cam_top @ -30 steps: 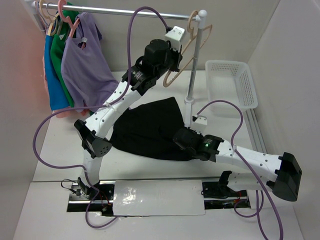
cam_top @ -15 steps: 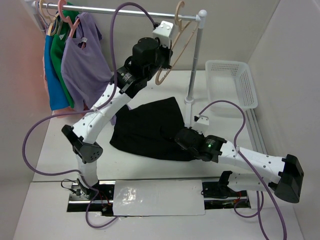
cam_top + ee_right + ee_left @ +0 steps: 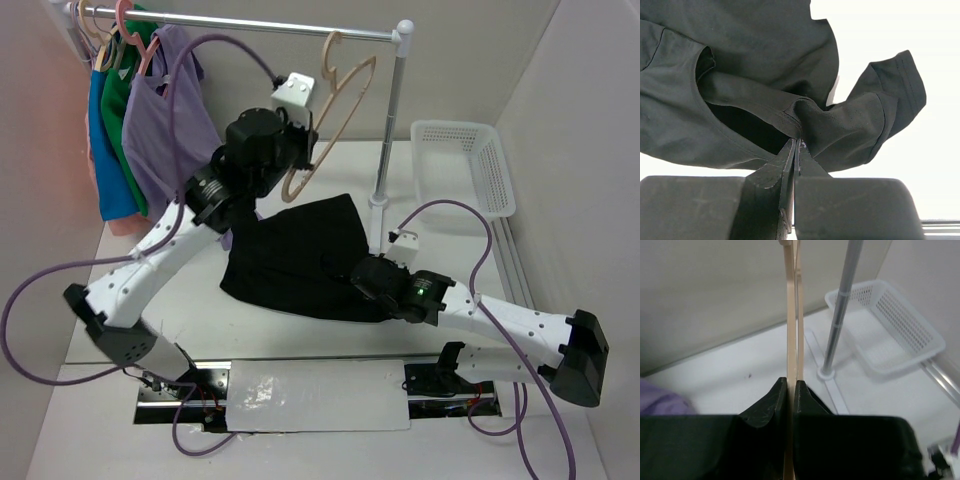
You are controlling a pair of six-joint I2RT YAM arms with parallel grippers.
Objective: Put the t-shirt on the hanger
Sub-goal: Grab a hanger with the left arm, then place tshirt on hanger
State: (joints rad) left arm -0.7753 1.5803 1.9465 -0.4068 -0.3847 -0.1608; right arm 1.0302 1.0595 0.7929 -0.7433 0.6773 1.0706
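The left gripper (image 3: 791, 385) has its fingers pressed on the lower bar of the hanger (image 3: 789, 315) and holds it in the air, tilted, to the left of the pole (image 3: 390, 120). The hook is up close to the rail (image 3: 250, 22); I cannot tell if it touches the rail. The t-shirt (image 3: 300, 255) lies spread out on the table (image 3: 150, 270), in the middle, just near of the pole's foot. The right gripper (image 3: 796, 142) is at the near right edge of the t-shirt, with its fingers together and a fold of the black fabric pinched between them. A basket (image 3: 500, 180) stands at the far right.
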